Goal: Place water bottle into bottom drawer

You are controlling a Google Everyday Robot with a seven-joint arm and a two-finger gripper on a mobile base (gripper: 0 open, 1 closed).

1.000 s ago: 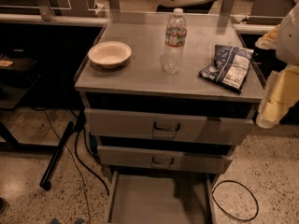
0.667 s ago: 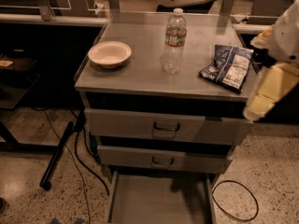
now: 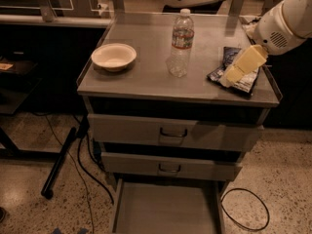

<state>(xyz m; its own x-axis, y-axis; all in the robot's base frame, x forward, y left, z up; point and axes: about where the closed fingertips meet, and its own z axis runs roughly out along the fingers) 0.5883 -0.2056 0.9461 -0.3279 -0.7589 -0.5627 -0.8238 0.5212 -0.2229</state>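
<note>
The water bottle (image 3: 181, 44) stands upright near the middle of the grey cabinet top (image 3: 146, 77), clear and ribbed with a white cap and a white-and-red label. The bottom drawer (image 3: 165, 208) is pulled out at the foot of the cabinet, a wide shallow tray with nothing visible in it. My gripper (image 3: 229, 77) hangs from the white arm at the right, over the dark snack bag, to the right of the bottle and apart from it.
A white bowl (image 3: 114, 56) sits at the left of the cabinet top. A dark blue snack bag (image 3: 243, 80) lies at the right, partly under the gripper. Two upper drawers (image 3: 170, 133) are closed. Cables (image 3: 243, 208) and a black stand leg (image 3: 61, 160) lie on the floor.
The arm has swung in from the right edge, leftward and over the cabinet top, and now hovers above the snack bag. The bottle, bowl and drawers have not moved.
</note>
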